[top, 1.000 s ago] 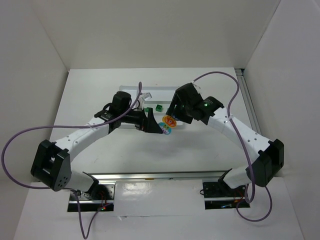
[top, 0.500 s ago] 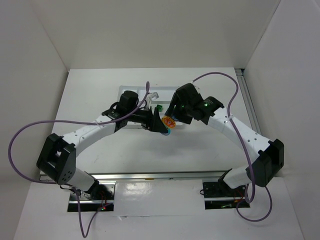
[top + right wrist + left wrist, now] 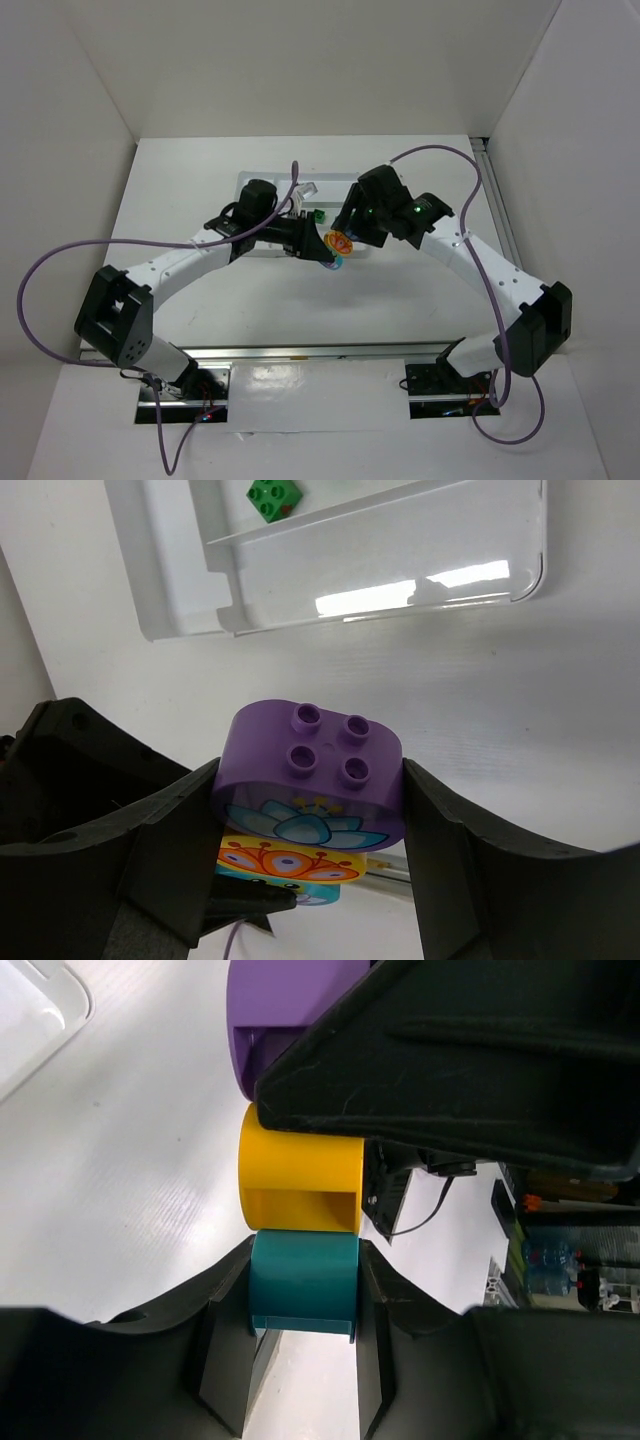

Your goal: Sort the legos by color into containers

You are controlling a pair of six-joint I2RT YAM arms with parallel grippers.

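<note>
White table (image 3: pixel 180 190): 1 tray (image 3: pixel 400 550), 1 green brick (image 3: pixel 273 497), 3 stacked bricks (image 3: pixel 305 770).

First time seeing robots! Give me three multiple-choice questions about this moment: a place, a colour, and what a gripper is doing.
1. Where is the green brick? A in the white tray; B on the bare table; C in a gripper.
2. What colour is the middle brick of the stack? A teal; B orange; C purple.
3. The left gripper is: A open and empty; B shut on the teal brick; C out of view.
Answers: 1 A, it lies in a tray compartment. 2 B, the orange brick sits between the purple brick and the teal one. 3 B, it clamps that brick's sides.
</note>
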